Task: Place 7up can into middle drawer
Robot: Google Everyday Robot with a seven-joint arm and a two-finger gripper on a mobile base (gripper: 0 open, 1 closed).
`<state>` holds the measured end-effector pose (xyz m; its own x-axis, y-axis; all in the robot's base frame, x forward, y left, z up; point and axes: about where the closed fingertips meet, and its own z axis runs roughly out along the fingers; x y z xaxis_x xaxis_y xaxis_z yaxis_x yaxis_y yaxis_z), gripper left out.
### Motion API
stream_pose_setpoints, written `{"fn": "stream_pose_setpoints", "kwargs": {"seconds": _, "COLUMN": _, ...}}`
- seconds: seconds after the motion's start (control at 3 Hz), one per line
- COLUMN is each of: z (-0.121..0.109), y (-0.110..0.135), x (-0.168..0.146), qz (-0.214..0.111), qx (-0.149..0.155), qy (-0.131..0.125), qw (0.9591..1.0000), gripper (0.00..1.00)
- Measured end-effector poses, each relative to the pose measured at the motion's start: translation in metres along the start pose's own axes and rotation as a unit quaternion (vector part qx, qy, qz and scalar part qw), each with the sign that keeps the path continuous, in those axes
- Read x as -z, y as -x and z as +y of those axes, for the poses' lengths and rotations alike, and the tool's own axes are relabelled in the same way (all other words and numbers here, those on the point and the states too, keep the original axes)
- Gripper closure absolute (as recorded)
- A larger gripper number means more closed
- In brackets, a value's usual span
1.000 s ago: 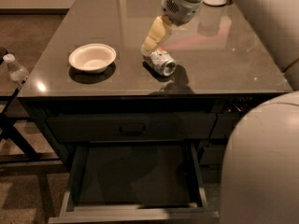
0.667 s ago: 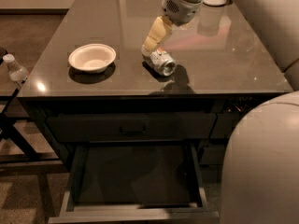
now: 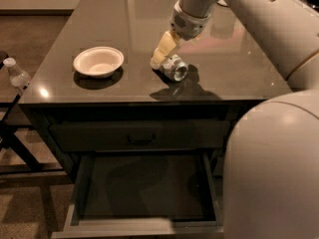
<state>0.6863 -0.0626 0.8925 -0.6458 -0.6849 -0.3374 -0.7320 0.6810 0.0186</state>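
Observation:
The 7up can [image 3: 175,68] lies on its side on the dark table top [image 3: 104,19], its shiny round end facing me. My gripper [image 3: 163,53] comes down from the upper right and is still above the can, open and not yet touching it. The middle drawer [image 3: 144,188] is pulled open below the table's front edge, with a dark flat bottom and nothing in it. Its lighter grey front panel edge [image 3: 139,228] is nearest me.
A cream round bowl [image 3: 98,61] stands on the table left of the can. A shut drawer front with a dark bar handle [image 3: 141,139] sits above the open drawer. A water bottle [image 3: 17,74] stands at far left. My own white body [image 3: 274,168] fills the right side.

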Motion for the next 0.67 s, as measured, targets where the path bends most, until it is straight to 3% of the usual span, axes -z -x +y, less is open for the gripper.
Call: {"fn": "stream_pose_setpoints", "kwargs": {"seconds": 0.67, "z": -0.0035, "y": 0.0005, "x": -0.025, "qz": 0.016, "qx": -0.008, "qy": 0.001, "qw": 0.9998, "gripper": 0.0}}
